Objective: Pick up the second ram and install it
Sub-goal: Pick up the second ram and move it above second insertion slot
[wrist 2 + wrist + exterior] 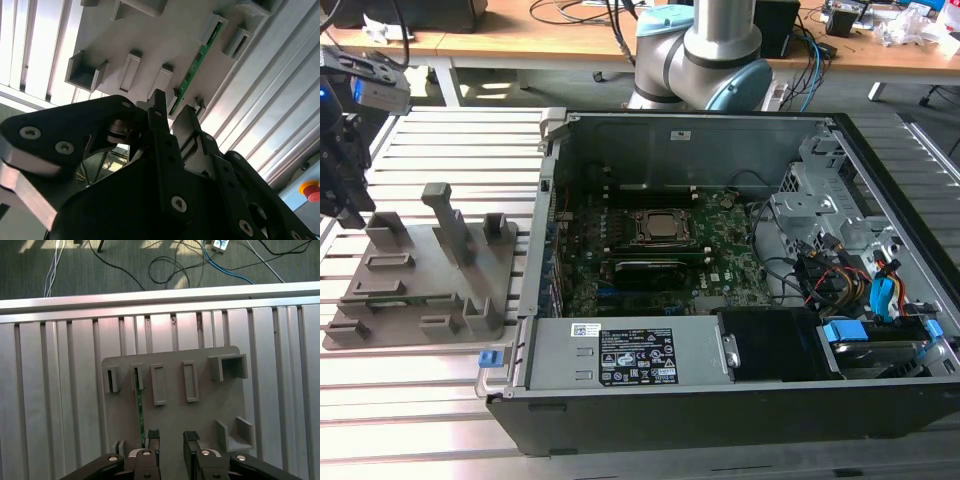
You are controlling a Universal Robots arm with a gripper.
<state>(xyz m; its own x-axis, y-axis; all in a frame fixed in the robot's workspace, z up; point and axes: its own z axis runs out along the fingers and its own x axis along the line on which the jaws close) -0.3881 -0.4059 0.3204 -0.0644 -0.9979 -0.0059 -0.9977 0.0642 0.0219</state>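
Over at the exterior view's left, the gripper (350,212) is hovering above the grey holder tray (380,330), right? Can anyone see what the fingers are doing? — OP

Yep, it's hanging over the tray's left part. That's well apart from the open computer case (740,440), which is sitting toward the exterior view's right with the big green motherboard (650,290) lying inside. In the first wrist view the gripper (171,437) is showing its two tips spread with a clear gap, and they aren't clamping anything. — reply

Cool. And where's the second ram hanging out? — OP

It's sitting in the tray, not in the case. In the first wrist view the second ram (140,412) is standing on edge in a narrow slot. It's running as a thin green line from one of the little upright posts toward the gripper. Its near end is lying just beside one fingertip (153,435) rather than between the two tips. In the second wrist view the stick (196,62) is pointing more or less at the gap in the gripper (173,112). I can't tell from there whether anything is touching it. The tray itself is resting flat on the slatted metal table (440,400). — reply
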